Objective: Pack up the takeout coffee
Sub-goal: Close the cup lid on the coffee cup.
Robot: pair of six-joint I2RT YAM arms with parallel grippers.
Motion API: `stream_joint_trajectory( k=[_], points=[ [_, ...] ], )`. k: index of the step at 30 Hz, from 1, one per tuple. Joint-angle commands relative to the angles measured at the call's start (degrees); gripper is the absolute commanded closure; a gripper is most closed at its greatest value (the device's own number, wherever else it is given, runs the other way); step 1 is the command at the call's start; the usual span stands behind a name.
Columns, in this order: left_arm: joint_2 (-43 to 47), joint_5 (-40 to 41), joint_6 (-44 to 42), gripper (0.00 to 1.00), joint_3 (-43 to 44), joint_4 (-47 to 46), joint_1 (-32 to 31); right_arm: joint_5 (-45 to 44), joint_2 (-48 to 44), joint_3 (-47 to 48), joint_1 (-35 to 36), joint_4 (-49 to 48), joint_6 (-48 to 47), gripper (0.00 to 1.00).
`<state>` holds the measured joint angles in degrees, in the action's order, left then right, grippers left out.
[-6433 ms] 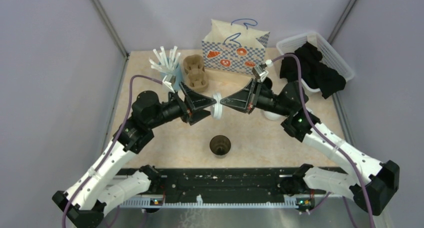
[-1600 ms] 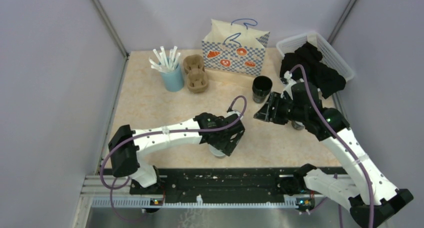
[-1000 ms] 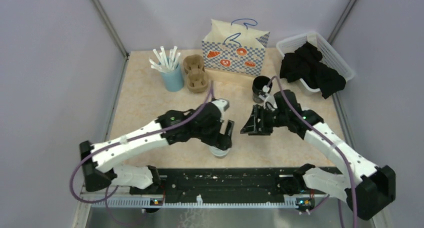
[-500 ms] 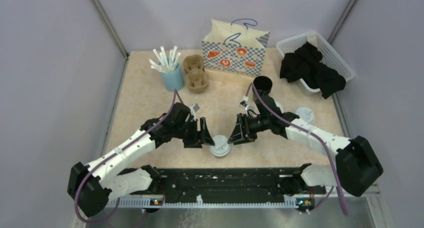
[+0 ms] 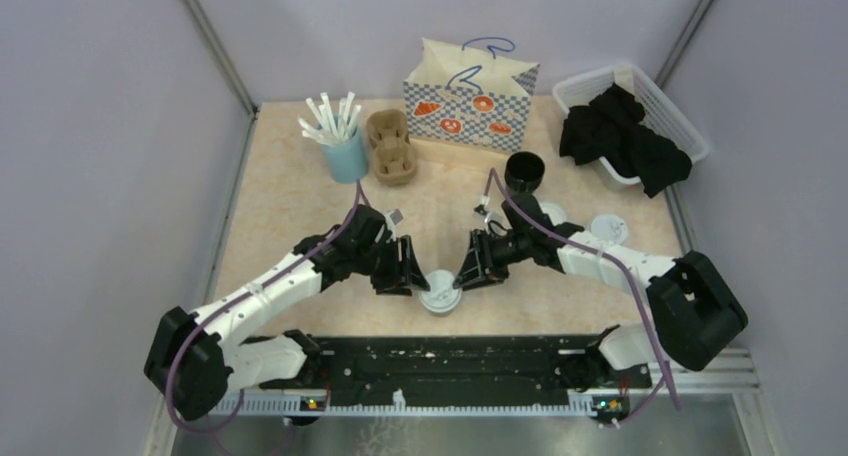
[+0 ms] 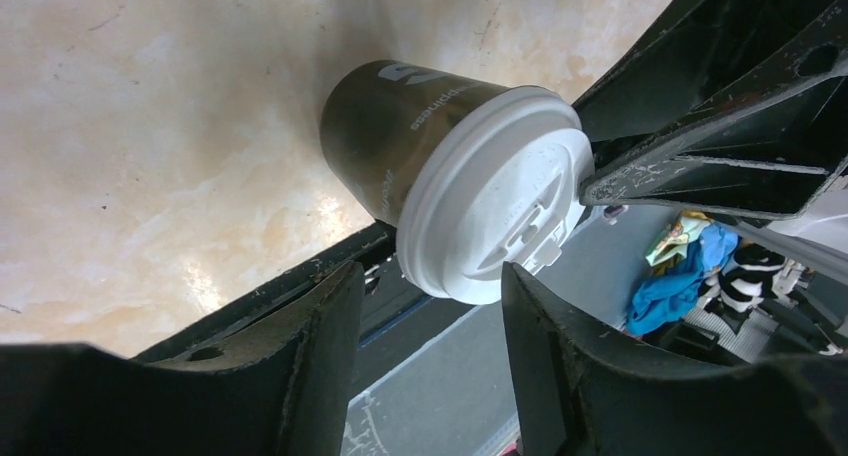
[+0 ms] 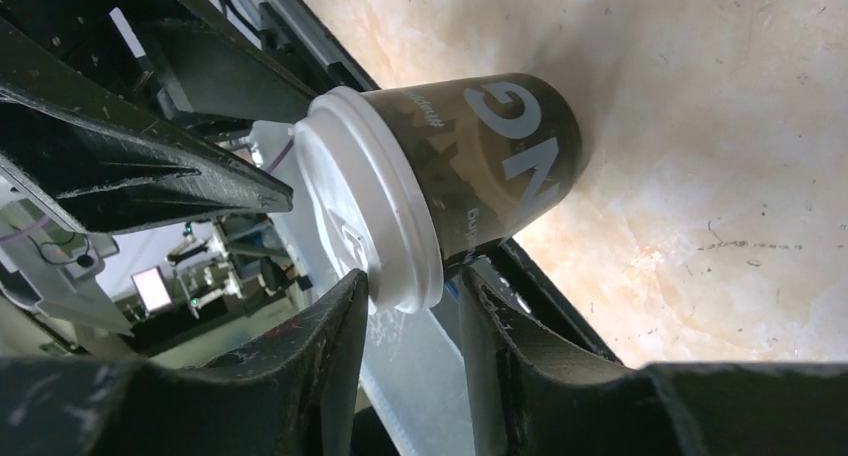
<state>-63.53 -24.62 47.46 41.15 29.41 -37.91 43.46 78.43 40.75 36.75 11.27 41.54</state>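
Note:
A black takeout coffee cup with a white sip lid (image 5: 438, 294) stands near the table's front edge. It also shows in the left wrist view (image 6: 470, 191) and the right wrist view (image 7: 450, 181). My left gripper (image 5: 411, 272) is open just left of the cup, its jaws level with the lid (image 6: 430, 276). My right gripper (image 5: 464, 272) is open just right of it, and its jaws straddle the lid's rim (image 7: 412, 281) without clamping it. A second black cup (image 5: 524, 170) stands open and lidless further back. Loose white lids (image 5: 608, 226) lie at the right.
A brown pulp cup carrier (image 5: 390, 148) and a light-blue cup of straws (image 5: 345, 151) stand back left. A patterned paper bag (image 5: 470, 96) stands at the back centre. A white basket (image 5: 668, 101) holding black cloth is at the back right. The black front rail (image 5: 440, 356) is just in front of the lidded cup.
The near cup was lidless and the grippers held a lid between them; now the lid is on. Both grippers have come down to either side of the cup and edged closer.

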Motion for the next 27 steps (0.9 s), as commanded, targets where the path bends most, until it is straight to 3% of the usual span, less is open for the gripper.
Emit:
stream_joint_trajectory(
  k=[1, 8, 14, 23, 25, 27],
  points=[
    [-2.1, -1.5, -2.7, 0.42, -0.5, -2.0, 0.4, 0.2, 1.6, -0.8, 0.4, -3.8, -0.9, 0.62],
    [-3.6, -0.3, -4.7, 0.48, -1.9, -0.9, 1.1, -1.9, 1.7, -5.5, 0.1, -7.2, 1.6, 0.62],
    [-3.6, -0.2, -5.5, 0.49, -3.6, -0.5, 1.2, -2.5, -0.6, -3.5, 0.0, -6.2, 3.3, 0.6],
    [3.6, -2.7, -3.7, 0.13, 1.1, -3.4, 1.6, -3.1, -0.4, -1.3, 0.0, -3.9, 1.9, 0.59],
    [5.1, -1.7, -2.2, 0.14, 1.1, -2.1, 2.2, -2.9, -0.2, -1.3, 0.0, -3.9, 1.7, 0.59],
    [6.5, 0.2, -1.0, 0.26, 0.7, 0.2, 3.0, -2.9, -0.1, -1.1, 0.0, -3.7, 1.5, 0.59]
  ],
)
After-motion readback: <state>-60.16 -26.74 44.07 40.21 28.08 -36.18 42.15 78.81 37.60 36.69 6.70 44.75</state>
